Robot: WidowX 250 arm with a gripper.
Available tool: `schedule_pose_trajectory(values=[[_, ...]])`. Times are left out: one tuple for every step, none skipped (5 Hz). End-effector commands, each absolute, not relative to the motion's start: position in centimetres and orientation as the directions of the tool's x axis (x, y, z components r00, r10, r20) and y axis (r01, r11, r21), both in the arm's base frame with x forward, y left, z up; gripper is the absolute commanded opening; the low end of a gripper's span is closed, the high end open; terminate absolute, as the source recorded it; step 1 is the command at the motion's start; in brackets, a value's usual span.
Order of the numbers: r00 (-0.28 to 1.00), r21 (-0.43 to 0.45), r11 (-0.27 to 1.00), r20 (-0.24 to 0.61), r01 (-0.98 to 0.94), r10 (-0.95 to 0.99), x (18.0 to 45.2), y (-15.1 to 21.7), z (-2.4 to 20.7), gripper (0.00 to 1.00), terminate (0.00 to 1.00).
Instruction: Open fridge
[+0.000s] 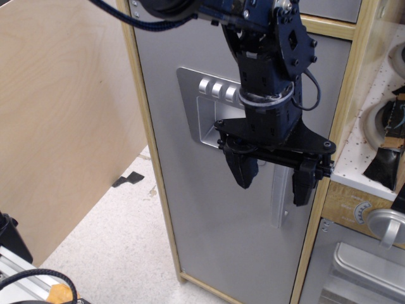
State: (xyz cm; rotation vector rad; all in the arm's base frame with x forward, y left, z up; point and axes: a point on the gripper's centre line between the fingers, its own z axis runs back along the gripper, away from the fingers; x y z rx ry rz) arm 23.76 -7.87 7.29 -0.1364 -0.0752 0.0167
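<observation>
The fridge (209, 240) is a tall cabinet with a light wood frame and a flat grey door. The door has a recessed silver dispenser panel (205, 117) with round buttons (218, 88). Its vertical silver handle (278, 202) runs down near the door's right edge. My black gripper (273, 180) hangs in front of the door with its jaws apart, one finger (243, 171) left of the handle and the other (305, 187) right of it. The handle's upper part is hidden behind the gripper. The door looks shut flush with the frame.
A small grey oven door with a round knob (362, 213) and a curved handle (387, 228) sits at the lower right. A white pegboard shelf (380, 95) with dark items is above it. A plywood wall (57, 114) stands on the left. Black tape (130, 178) lies on the floor.
</observation>
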Motion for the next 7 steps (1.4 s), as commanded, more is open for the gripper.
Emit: schedule_pose_trajectory(values=[[0.997, -0.136, 0.991, 0.074, -0.012, 0.022, 23.8, -7.9, 7.3, 1.0, 0.0], [0.994, -0.147, 0.989, 0.102, -0.023, 0.038, 25.0, -8.1, 6.0, 1.0, 0.0], [0.988, -0.148, 0.989, 0.149, -0.014, 0.037, 26.9, -7.9, 4.3, 1.0, 0.0], [0.974, -0.102, 0.995, 0.228, 0.004, 0.019, 28.6, -7.4, 2.9, 1.0, 0.0], [0.956, -0.033, 0.999, 0.293, 0.016, -0.006, 31.1, -6.2, 2.7, 1.0, 0.0], [0.95, -0.028, 0.999, 0.312, 0.03, -0.02, 32.8, -4.9, 3.1, 1.0, 0.0], [0.952, -0.056, 0.997, 0.304, 0.048, -0.029, 33.7, -4.0, 3.1, 1.0, 0.0]])
